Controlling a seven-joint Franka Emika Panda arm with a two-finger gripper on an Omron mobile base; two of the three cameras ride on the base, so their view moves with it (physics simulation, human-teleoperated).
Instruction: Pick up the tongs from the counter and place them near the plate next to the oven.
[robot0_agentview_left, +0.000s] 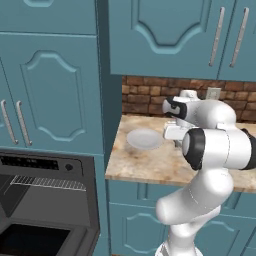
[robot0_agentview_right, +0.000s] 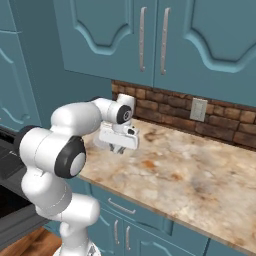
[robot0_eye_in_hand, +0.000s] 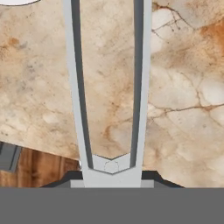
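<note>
Counter (robot0_agentview_right: 190, 170) fills most of the working area: beige marbled stone over teal cabinets, brick backsplash behind. Oven (robot0_agentview_left: 40, 200) sits to the left of it, black, door dark. Arm reaches over the counter's left end, next to the plate (robot0_agentview_left: 145, 139).

Tongs (robot0_eye_in_hand: 107, 87) are carried in the gripper (robot0_eye_in_hand: 111, 175). In the hand view their joined end sits right at the fingers and the two slim arms run away from the camera over the stone. Fingers look pressed against the joined end from both sides, though the tips themselves are mostly hidden; judged as pinching the tongs. Plate rim just shows at the top left corner of the hand view, so the tong tips are near it but not on it.

Step in hand, by my reading: set-down beside the plate.
- Lower straight, keep the tongs level so both arms meet the stone together.
- Keep the tips off the plate rim; aim for bare counter just beside it.
- Stay back from the front edge, which shows at the lower left of the hand view.
- Release only once the tongs rest on the stone.

Counts: one counter, one oven, one plate, one pair of tongs, one gripper.
</note>
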